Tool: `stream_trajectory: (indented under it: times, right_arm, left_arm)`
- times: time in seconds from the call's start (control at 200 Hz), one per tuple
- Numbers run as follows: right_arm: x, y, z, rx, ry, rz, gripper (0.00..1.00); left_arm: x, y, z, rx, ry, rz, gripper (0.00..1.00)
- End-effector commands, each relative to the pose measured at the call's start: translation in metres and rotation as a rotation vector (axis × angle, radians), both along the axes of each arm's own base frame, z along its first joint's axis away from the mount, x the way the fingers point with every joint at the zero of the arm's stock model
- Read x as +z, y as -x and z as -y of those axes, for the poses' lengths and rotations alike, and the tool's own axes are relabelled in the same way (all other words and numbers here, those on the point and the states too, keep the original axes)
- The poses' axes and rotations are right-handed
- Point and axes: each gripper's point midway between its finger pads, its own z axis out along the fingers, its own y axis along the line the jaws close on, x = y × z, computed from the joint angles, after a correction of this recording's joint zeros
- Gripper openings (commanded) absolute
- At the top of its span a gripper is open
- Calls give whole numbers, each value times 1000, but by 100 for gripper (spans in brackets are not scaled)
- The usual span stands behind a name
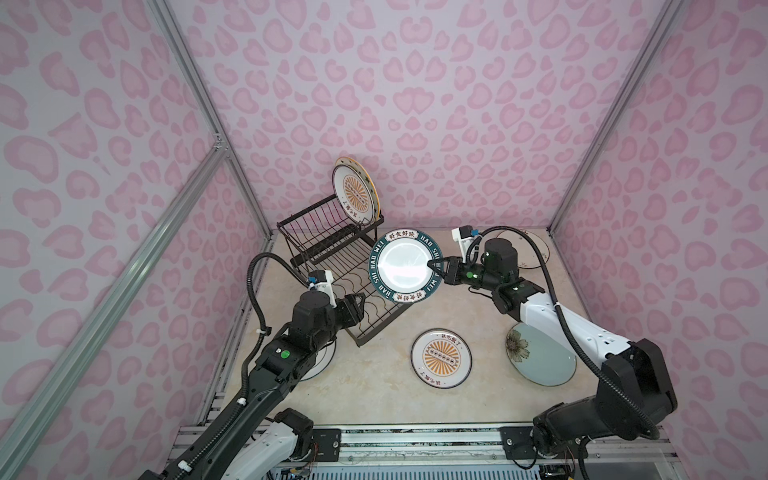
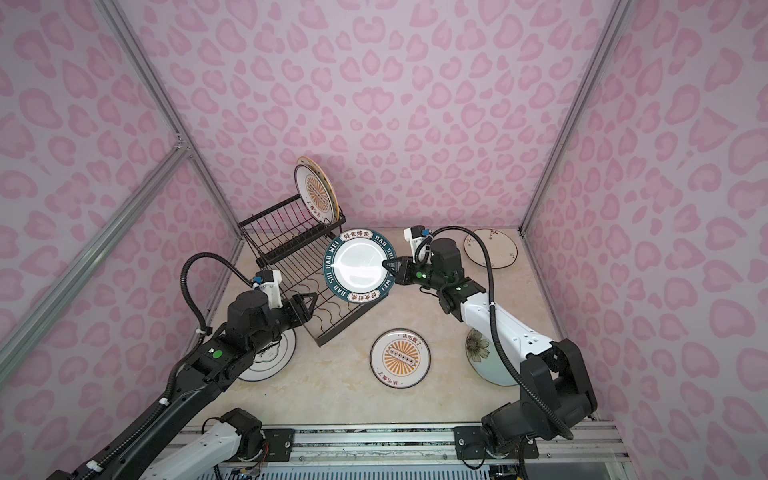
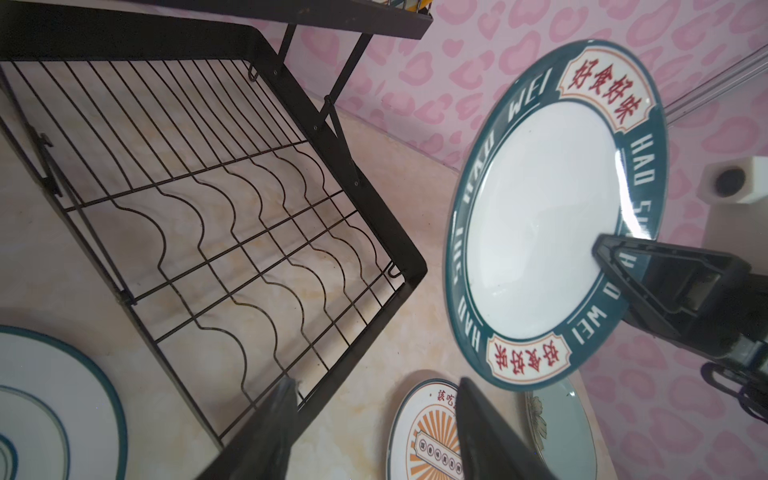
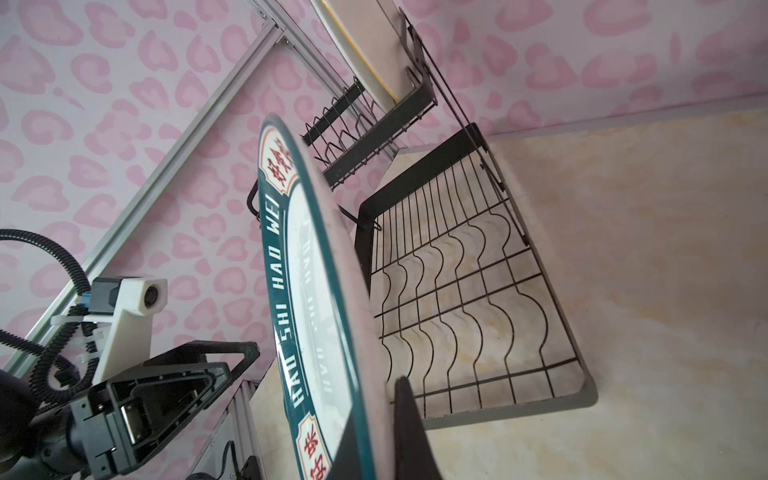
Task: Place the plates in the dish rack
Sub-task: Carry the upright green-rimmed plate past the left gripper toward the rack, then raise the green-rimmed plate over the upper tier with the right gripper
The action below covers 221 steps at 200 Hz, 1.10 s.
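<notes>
Pinching the teal-rimmed plate by its rim, your right claw holds it nearly upright beside the lower tray of the dish rack; your left claw gapes empty. Expect glazed ceramic: stiff, weighty, slick, breakable; grip deep across the rim.

rack back-left on table | plate upright in top tier | raised plate at rack's right edge | third plate before it
</notes>
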Motion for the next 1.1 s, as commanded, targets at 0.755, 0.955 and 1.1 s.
stream_trajectory:
  times: [0.755, 0.955, 1.1]
  right_arm:
    - [199, -11, -34, -358, 91, 661, 0]
    - [225, -30, -57, -409, 125, 720, 0]
    - [239, -56, -86, -406, 144, 745, 0]
  left_arm:
    - [-18, 27, -27, 58, -54, -46, 66]
    - [-12, 31, -32, 67, -58, -35, 66]
    - [-11, 35, -36, 79, -54, -32, 67]
